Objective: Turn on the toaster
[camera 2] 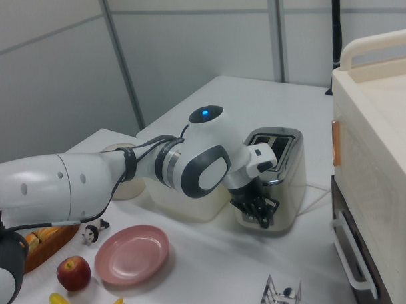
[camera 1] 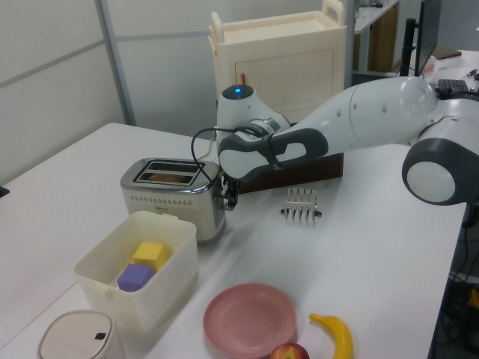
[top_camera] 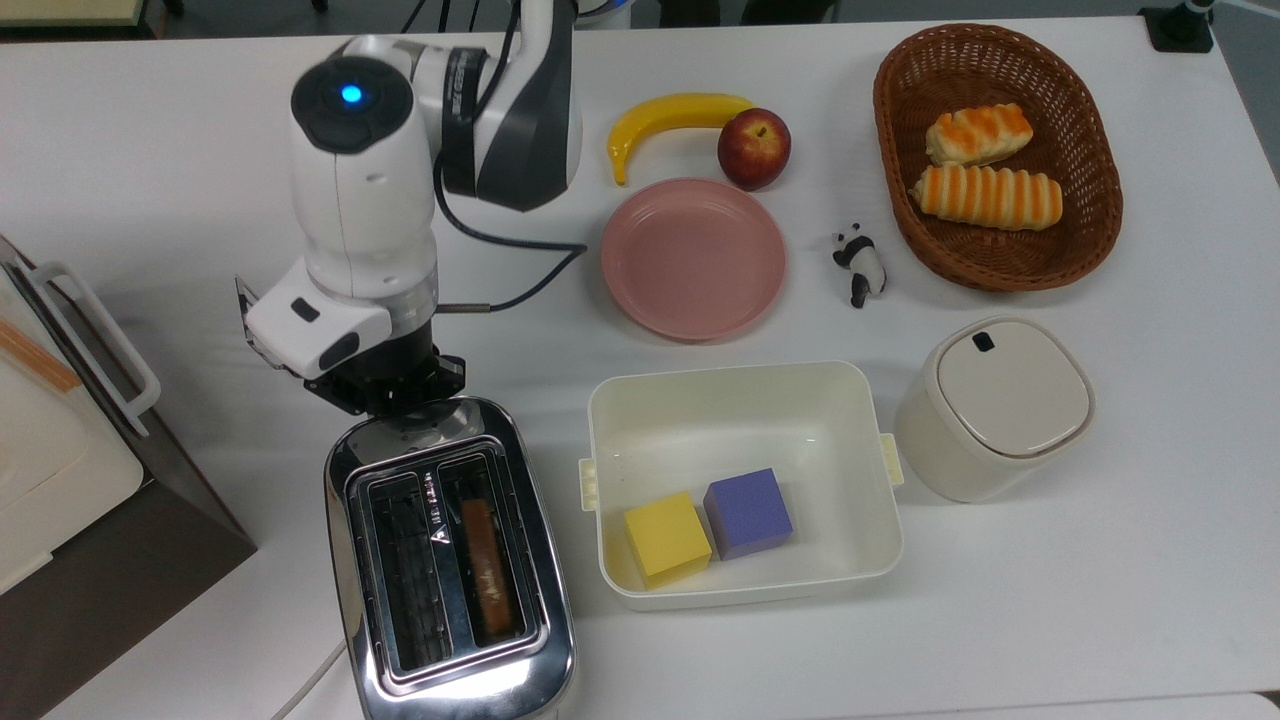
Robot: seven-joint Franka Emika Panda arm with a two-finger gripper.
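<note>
I am seeing the gripper [camera 2: 260, 209] pressing against the lever end of the chrome toaster [top_camera: 450, 560], which is sitting between the cream-and-brown appliance [top_camera: 60, 470] and the white bin [top_camera: 745, 400]. A bread slice [top_camera: 487, 570] is sitting low in one slot. The fingers are closed.

A mirror-polished chrome toaster [top_camera: 450, 560] with dark matt slots stands on a smooth, matt white table [top_camera: 1100, 600], beside a glossy white plastic tub [top_camera: 745, 400]. The brown basket [top_camera: 1090, 215] is rough woven wicker, the pink plate [top_camera: 693, 258] smooth with a satin sheen. The arm's shell [top_camera: 365, 190] is glossy white plastic.
</note>
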